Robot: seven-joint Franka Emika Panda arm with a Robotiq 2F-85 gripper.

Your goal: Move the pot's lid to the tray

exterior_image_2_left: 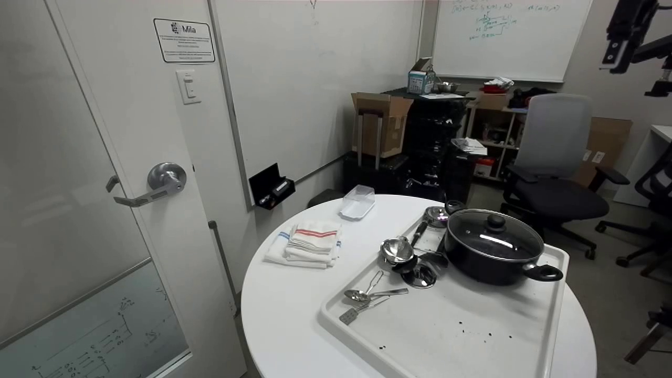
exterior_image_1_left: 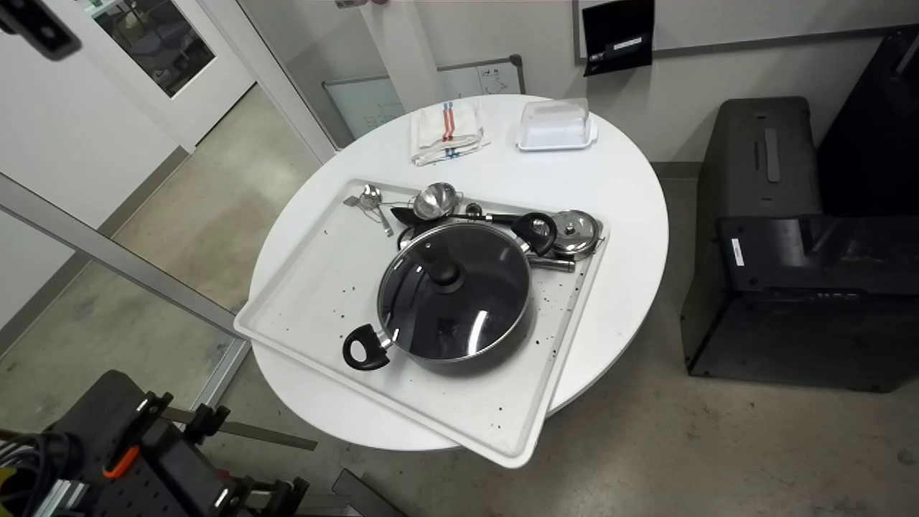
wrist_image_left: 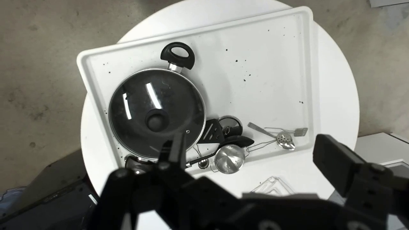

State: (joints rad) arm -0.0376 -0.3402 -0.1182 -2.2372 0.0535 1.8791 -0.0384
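The black pot (exterior_image_2_left: 485, 270) stands upright on the white tray (exterior_image_1_left: 301, 287), towards one end, with two black loop handles. The tray also shows in an exterior view (exterior_image_2_left: 446, 331) and the wrist view (wrist_image_left: 271, 64). The clear glass lid (exterior_image_1_left: 467, 309) sits flat on the pot, its black knob up; it also shows in an exterior view (exterior_image_2_left: 488, 239) and the wrist view (wrist_image_left: 172, 95). My gripper (wrist_image_left: 249, 147) is open and empty, high above the table; its left finger overlaps the lid's edge in the wrist view. Part of it shows in an exterior view (exterior_image_2_left: 622, 52).
A small silver colander (exterior_image_1_left: 435, 201), a small lidded silver pot (exterior_image_1_left: 574, 233), black utensils and small silver utensils (exterior_image_1_left: 371, 201) lie along one tray side, close to the pot. Folded towels (exterior_image_1_left: 449, 131) and a clear-covered dish (exterior_image_1_left: 554, 126) stand on the round white table (exterior_image_1_left: 624, 215).
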